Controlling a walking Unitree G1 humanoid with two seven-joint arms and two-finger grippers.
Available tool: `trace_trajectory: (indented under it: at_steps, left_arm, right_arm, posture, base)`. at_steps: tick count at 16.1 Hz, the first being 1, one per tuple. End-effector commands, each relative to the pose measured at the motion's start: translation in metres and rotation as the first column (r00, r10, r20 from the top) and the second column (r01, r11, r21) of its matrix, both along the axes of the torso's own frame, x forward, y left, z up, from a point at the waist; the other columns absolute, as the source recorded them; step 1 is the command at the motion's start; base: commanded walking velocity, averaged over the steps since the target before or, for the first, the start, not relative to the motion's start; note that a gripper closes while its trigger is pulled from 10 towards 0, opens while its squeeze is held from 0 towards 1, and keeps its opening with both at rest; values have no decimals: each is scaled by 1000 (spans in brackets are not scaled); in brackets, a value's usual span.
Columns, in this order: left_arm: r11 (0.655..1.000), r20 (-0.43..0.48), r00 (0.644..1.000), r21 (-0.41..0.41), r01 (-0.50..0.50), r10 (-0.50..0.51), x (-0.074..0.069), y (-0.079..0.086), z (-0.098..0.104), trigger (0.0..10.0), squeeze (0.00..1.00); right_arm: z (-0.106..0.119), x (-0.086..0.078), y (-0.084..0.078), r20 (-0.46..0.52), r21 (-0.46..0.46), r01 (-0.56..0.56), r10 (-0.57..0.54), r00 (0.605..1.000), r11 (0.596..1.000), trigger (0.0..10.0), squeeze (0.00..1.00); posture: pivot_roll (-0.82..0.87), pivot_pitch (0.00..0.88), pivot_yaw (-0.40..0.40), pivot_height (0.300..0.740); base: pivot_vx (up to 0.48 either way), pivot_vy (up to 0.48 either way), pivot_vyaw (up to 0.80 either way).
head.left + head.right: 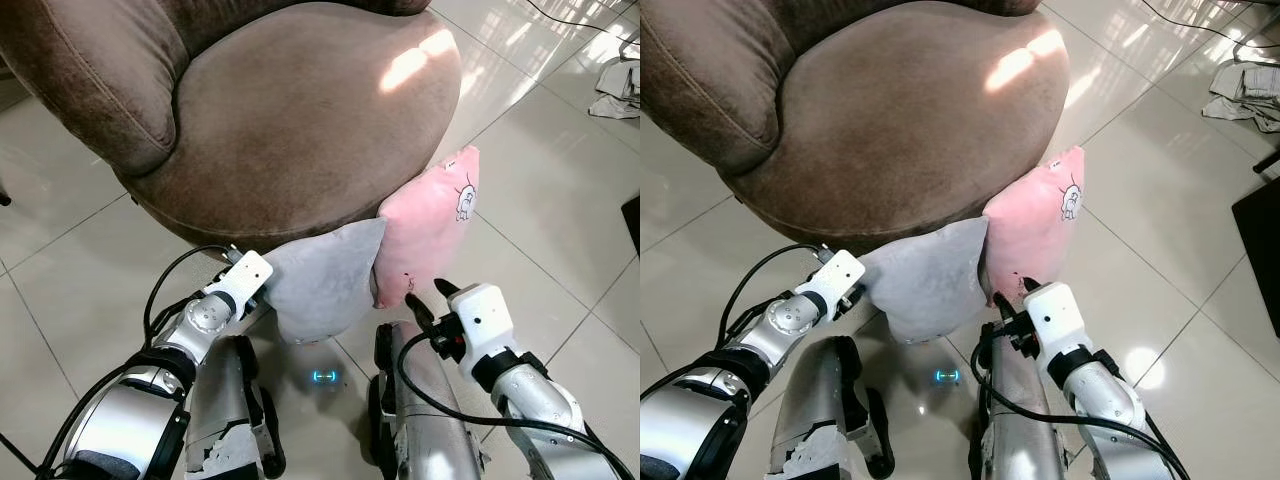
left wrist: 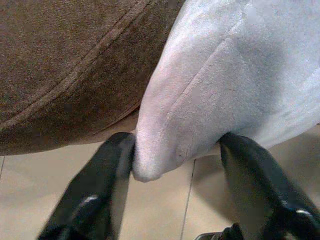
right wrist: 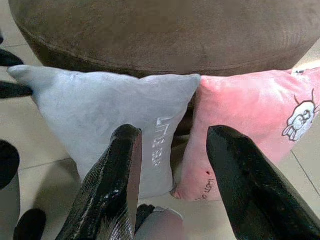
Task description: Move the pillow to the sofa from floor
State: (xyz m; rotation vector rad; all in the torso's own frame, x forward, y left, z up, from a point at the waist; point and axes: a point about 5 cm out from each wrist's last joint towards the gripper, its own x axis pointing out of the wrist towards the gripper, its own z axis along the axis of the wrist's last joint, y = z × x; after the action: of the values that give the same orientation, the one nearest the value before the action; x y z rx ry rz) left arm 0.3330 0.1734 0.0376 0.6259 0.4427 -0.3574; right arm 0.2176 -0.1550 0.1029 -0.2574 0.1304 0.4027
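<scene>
From the head, a grey pillow (image 1: 325, 280) and a pink pillow (image 1: 425, 225) lean against the brown sofa (image 1: 300, 120) on the tiled floor (image 1: 560, 200). Left wrist: the left gripper (image 2: 175, 172) straddles the grey corner (fingers spread, one touching). Right wrist: the right gripper (image 3: 172, 165) hangs open before both pillows.

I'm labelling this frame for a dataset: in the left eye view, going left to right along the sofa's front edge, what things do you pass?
Left gripper → grey pillow → pink pillow → right gripper, jaws open, just below the pink pillow.
</scene>
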Motion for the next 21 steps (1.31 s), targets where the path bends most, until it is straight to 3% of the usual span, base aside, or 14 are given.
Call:
trace_trajectory:
  at_steps: [1,21]
  left_arm:
    - [1000,-47,999,-2,-8,8,-10,5,-11,0,0]
    - [998,-82,997,-62,-1,-4,-12,5,-14,0,0]
  right_arm:
    - [-5,-7,2,-19,-4,-8,8,1000,1000,10000,0]
    - [-11,-11,6,-43,13,-20,21,999,1000,10000,0]
  posture:
    - [-237,377,8,585]
    - [-232,362,8,585]
  base:
    - [0,0,0]
    - [0,0,0]
